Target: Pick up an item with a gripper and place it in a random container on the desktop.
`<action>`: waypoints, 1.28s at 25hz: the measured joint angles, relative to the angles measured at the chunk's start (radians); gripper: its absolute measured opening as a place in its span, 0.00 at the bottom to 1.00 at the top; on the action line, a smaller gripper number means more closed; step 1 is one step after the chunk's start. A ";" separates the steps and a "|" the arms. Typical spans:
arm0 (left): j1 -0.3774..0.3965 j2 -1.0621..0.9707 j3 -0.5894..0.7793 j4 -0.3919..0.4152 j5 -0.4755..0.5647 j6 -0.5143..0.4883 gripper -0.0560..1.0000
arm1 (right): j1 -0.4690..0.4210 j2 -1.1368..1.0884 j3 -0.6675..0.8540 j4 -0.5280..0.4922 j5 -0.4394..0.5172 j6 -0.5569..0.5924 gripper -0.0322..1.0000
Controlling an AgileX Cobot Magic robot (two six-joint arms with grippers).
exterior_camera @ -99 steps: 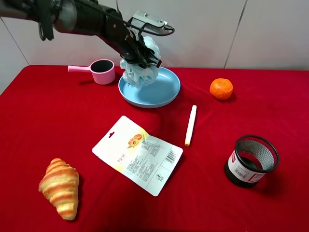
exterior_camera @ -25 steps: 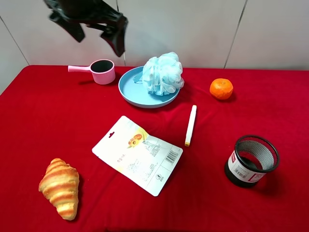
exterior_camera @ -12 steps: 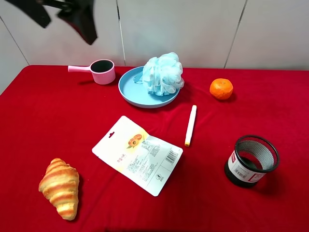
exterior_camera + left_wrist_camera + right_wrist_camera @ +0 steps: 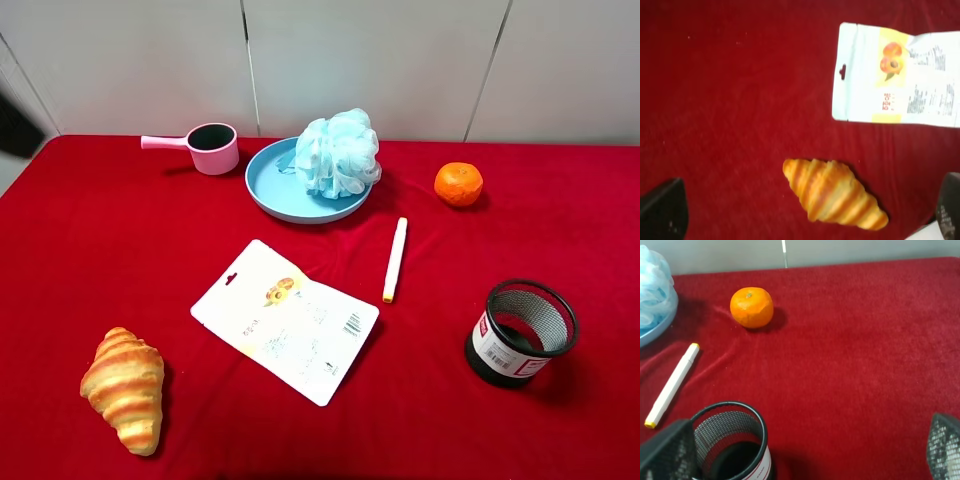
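We see the bath pouf (image 4: 338,153) sitting in the light-blue plate (image 4: 275,190) at the back of the red desktop (image 4: 120,240), on the plate's right side and bulging over its rim. Nothing holds it. In the high view neither arm shows clearly; only a dark blur at the left edge.

The left gripper (image 4: 805,220) is well apart from the pouf: its wrist view looks down on the croissant (image 4: 834,192) and the white snack packet (image 4: 897,75), both lying on the cloth, apart from each other. Its two fingertips (image 4: 662,212) show only as dark corners at the frame's edges, spread wide with red cloth between them, so we read it as released and empty.

The right gripper (image 4: 805,450) is likewise spread, with mesh-textured tips at both corners and nothing between them but the cloth and the black mesh cup (image 4: 732,445), which stands upright below it. The pouf (image 4: 655,290) is cut off at that view's edge, and so is a sliver of the plate (image 4: 652,332) under it.

Also on the cloth: an orange (image 4: 459,184) to the right of the plate, a white marker (image 4: 395,259) with a yellow end between the plate and the mesh cup, and a pink handled cup (image 4: 205,147) just left of the plate.

The left wrist view is blurred; we cannot read the packet print.
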 joint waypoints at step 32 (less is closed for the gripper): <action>0.465 -0.800 0.540 -0.004 -0.028 0.000 0.99 | 0.000 0.000 0.000 0.000 0.000 0.000 0.70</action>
